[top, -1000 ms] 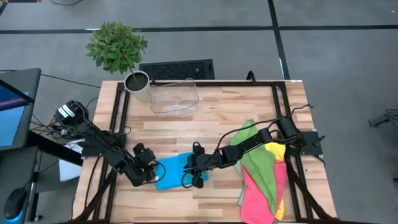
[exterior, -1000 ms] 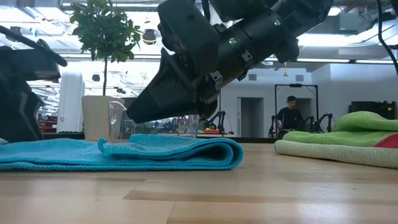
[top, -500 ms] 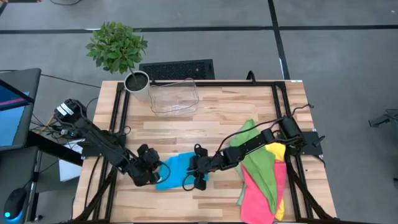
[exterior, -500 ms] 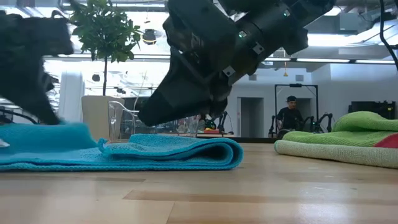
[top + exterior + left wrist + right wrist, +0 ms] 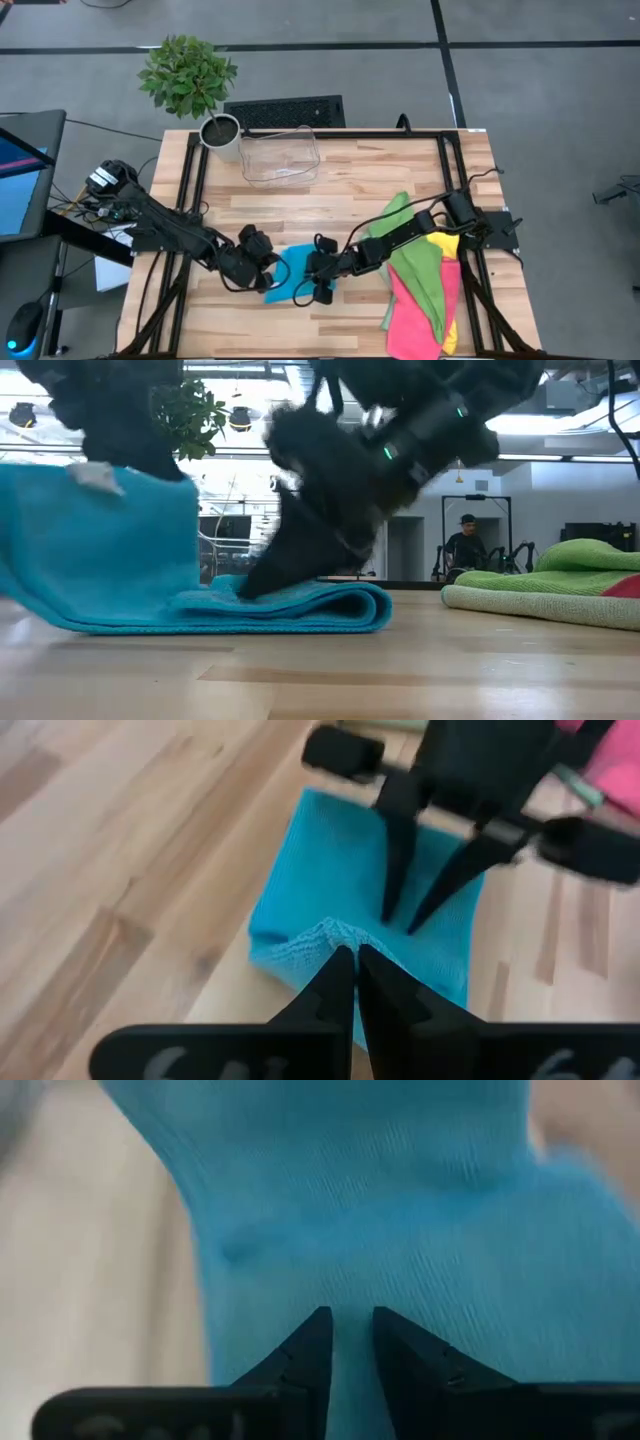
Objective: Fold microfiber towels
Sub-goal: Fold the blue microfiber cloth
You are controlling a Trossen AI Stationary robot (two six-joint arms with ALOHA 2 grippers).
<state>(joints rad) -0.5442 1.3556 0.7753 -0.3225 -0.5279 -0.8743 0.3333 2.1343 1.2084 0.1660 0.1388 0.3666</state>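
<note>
Left gripper is clamped on the blue towel's edge, which I see raised off the wooden table. Right gripper has its fingertips slightly apart, pressing the towel's flat part beside it.

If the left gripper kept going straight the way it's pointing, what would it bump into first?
Most likely the right gripper. The left gripper, shut on an edge of the blue towel, points across the towel at the right gripper's fingers pressing on it. Depth is hard to judge, so it might pass above them.
</note>
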